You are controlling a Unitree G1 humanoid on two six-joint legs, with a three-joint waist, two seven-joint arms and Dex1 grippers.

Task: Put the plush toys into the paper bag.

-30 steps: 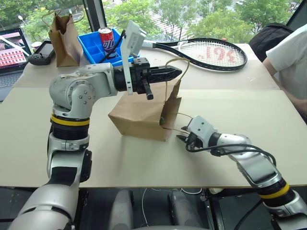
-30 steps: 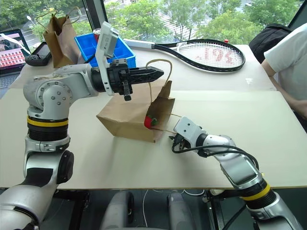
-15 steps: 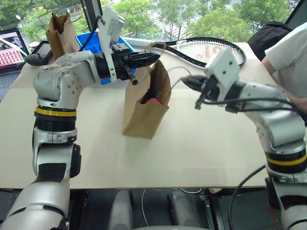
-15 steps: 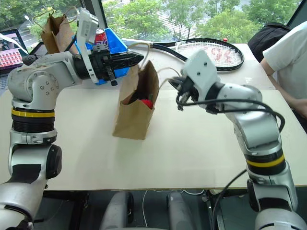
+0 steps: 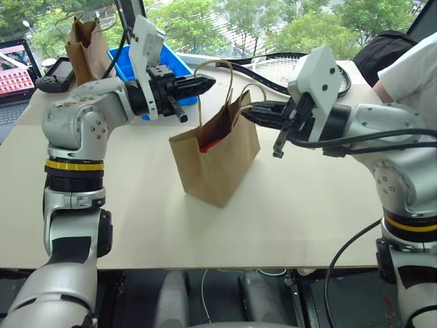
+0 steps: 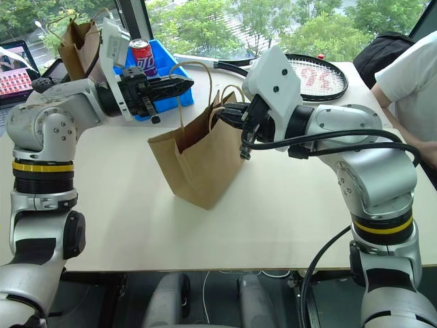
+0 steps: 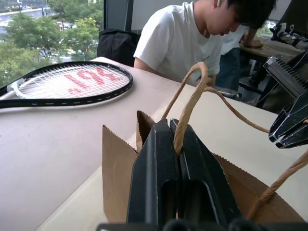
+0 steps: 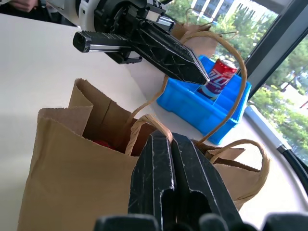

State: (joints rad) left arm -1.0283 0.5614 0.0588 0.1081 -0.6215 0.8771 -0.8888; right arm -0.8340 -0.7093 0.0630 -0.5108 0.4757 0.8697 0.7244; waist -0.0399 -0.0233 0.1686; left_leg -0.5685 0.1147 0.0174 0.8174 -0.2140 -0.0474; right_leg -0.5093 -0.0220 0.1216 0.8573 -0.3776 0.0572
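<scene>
Kraft paper bag (image 5: 217, 162) standing upright at mid-table, held by both handles. My left gripper (image 5: 205, 84) is pinched shut on the far loop (image 7: 192, 103); my right gripper (image 5: 251, 111) is clamped on the near loop (image 8: 144, 126). Red of the chili toy (image 5: 210, 144) shows inside the mouth; the green toy I cannot make out. To do this step well, I judge: keep the two loops level and spread apart, so the mouth stays wide and the base sits flat.
</scene>
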